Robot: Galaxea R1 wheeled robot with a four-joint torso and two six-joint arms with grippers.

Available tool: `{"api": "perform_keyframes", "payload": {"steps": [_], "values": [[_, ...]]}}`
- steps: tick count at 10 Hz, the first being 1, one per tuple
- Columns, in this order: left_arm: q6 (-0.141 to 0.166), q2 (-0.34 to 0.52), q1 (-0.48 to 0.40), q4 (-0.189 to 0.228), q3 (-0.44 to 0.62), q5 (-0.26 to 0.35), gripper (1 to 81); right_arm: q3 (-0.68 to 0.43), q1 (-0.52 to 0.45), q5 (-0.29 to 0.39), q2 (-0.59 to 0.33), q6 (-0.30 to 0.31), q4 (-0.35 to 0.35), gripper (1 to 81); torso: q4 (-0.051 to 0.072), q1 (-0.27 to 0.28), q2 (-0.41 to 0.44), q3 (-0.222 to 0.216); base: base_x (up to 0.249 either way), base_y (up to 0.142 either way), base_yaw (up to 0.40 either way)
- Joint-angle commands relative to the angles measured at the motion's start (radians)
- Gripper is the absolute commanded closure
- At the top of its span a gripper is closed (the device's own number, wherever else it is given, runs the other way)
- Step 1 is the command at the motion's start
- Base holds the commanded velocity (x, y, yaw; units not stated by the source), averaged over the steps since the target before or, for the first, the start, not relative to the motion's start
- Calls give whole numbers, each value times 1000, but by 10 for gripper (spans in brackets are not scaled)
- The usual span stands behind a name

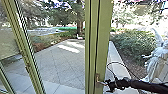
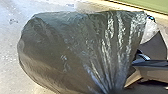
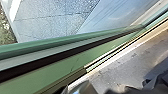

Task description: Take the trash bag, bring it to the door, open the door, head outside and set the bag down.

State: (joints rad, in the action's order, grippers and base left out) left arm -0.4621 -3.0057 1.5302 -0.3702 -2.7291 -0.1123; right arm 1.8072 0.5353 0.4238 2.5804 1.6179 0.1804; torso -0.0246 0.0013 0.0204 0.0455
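Observation:
My right gripper (image 1: 107, 84) reaches in from the right in the head view, at the metal handle (image 1: 97, 78) on the green door frame (image 1: 103, 37). In the left wrist view the dark, shiny trash bag (image 2: 75, 52) looks full and rounded. Its folds draw together where my left gripper (image 2: 112, 90) is shut on it. The green door frame (image 3: 62, 60) crosses the right wrist view at a slant, close to the right gripper, whose grip on the handle I cannot make out.
Beyond the glass lies a paved yard (image 1: 57, 60) with trees behind it. A pale statue (image 1: 157, 60) and a green bush (image 1: 137, 42) stand at the right. Another green frame post (image 1: 30, 60) rises at the left. A light sill (image 3: 100, 62) runs along the frame's foot.

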Motion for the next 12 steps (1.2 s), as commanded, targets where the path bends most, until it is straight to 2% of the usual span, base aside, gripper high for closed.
{"api": "perform_keyframes", "payload": {"steps": [1,3,5,7,8,9,12], "values": [[2,7,-48,-4,-1,54,811,-28,15,49,29,20,11,10,0,0,0,0,0,0,0],[2,7,-48,-4,-1,54,811,-59,74,-27,8,20,36,10,0,0,0,0,0,0,0],[2,4,-48,-3,-1,54,811,-79,139,-83,-1,19,105,10,0,0,0,0,0,0,0],[2,2,-48,-1,-1,56,811,-71,222,-171,0,19,180,10,0,0,0,0,0,0,0],[2,2,-48,-1,-1,56,811,-66,248,-201,-1,19,197,10,0,1,0,0,0,0,0],[2,2,-48,-3,-1,56,811,-62,263,-220,-3,19,209,10,0,1,0,0,0,0,0],[2,0,-48,-3,-1,56,811,-54,283,-212,3,19,269,10,0,2,0,0,0,0,0]]}}
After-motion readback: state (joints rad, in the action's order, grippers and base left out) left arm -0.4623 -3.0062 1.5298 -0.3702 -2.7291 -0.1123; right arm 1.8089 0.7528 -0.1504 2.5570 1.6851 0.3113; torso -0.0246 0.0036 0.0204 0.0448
